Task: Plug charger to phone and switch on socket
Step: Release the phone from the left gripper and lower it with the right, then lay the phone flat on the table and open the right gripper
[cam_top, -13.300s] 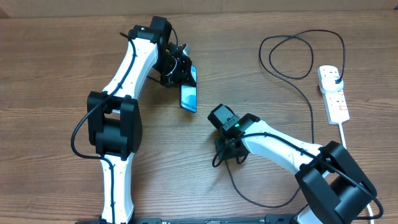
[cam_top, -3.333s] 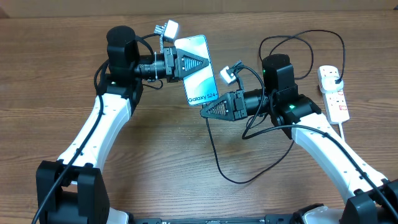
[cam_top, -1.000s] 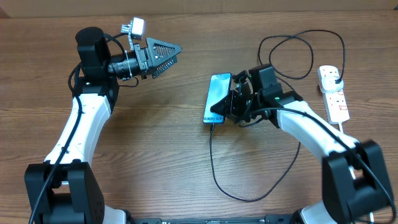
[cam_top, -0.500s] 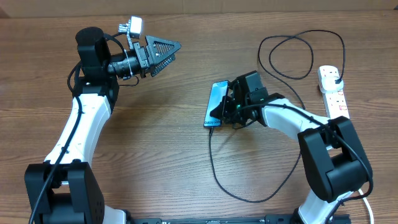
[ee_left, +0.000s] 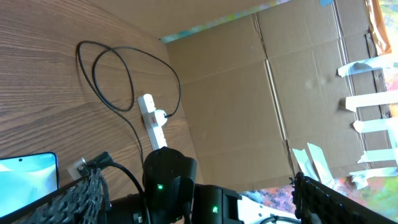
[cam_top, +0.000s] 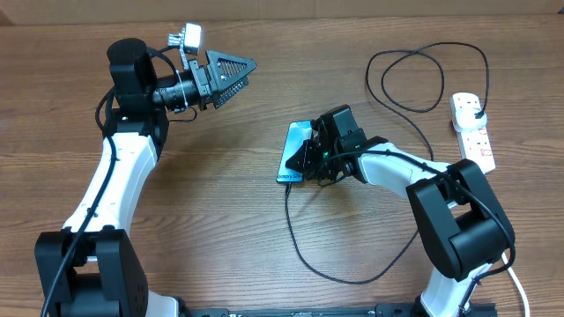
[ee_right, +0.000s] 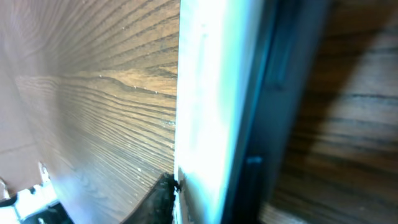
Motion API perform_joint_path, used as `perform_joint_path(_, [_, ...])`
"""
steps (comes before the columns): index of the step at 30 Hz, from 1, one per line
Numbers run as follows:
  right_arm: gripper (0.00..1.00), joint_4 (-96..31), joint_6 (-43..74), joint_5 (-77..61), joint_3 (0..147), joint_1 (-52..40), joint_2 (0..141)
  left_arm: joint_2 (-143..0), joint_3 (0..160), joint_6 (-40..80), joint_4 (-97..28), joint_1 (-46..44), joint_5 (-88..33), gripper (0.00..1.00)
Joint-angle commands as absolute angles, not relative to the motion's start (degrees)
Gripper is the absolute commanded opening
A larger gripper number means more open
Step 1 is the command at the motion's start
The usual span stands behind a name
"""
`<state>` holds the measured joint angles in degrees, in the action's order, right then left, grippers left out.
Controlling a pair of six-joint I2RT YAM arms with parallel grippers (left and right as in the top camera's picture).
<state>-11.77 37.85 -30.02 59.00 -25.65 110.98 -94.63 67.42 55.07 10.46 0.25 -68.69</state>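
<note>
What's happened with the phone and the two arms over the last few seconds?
The left gripper let go of the slim blue-screened smartphone and pulled back, open. The right gripper took it, with the thin black cable now running from its lower end, and lowered it leftwards to the wooden table. The white power strip stayed put.
</note>
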Motion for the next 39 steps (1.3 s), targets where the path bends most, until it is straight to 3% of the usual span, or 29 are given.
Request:
perform_joint_path(1, [0.26,-11.4,37.7,-29.3,60.0,-26.0,111.3,-94.4,67.7,53.8,10.5,0.3,-68.4,1.00])
perform_joint_path(4, [0.47,-11.4,37.7,-28.9,60.0,-26.0,111.3,-94.4,67.7,53.8,10.5,0.3,-68.4,1.00])
perform_joint_path(8, [0.84,-11.5,39.0,-26.8,60.0,-26.0,111.3,-94.4,67.7,53.8,10.5,0.3,-68.4,0.99])
perform_joint_path(14, [0.98,-11.7,42.3,-21.0,60.0,-27.9,111.3,-94.4,67.7,53.8,10.5,0.3,-68.4,1.00])
perform_joint_path(24, [1.00,-13.4,48.0,-15.8,60.0,-28.6,111.1,-94.4,67.7,53.8,10.5,0.3,-68.4,1.00])
perform_joint_path(32, [1.00,-15.0,48.0,-3.2,60.0,-33.6,107.1,-94.4,67.7,53.8,10.5,0.3,-68.4,1.00])
perform_joint_path(39, [1.00,-14.6,48.0,-3.3,60.0,-33.5,107.1,-94.4,67.7,53.8,10.5,0.3,-68.4,1.00])
